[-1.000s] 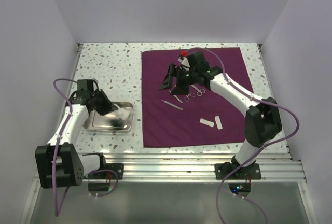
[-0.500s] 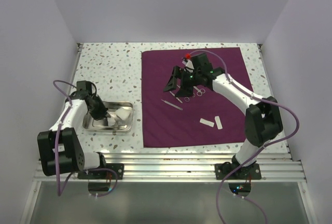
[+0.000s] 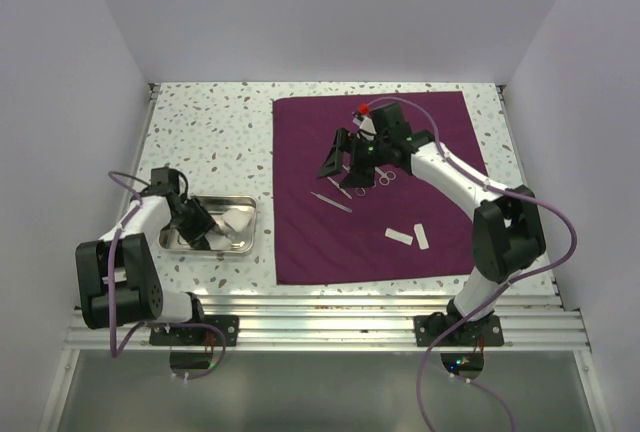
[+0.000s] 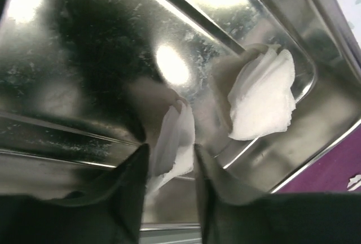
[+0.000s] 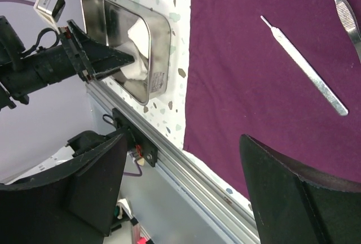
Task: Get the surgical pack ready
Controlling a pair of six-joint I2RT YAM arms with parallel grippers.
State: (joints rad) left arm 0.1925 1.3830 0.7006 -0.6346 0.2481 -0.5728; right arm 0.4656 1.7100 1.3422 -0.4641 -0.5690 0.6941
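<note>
Top external: steel tray (image 3: 232, 242) lies lengthwise left-right; left tool (image 3: 202, 231), right tool (image 3: 338, 168) both agape.

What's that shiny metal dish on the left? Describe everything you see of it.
The steel tray is a shallow rectangle with rounded corners and a raised rim, mirror-bright. It sits flat on the speckled table, beside the purple cloth. Two white gauze pieces lie inside, one between the left gripper's parted fingers.

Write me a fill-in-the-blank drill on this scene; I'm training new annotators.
The left tool reaches into the steel ____.
The scissors lie on the ____ cloth.
On that cloth lie ____ white strips.
Missing words: tray; purple; two.
</note>
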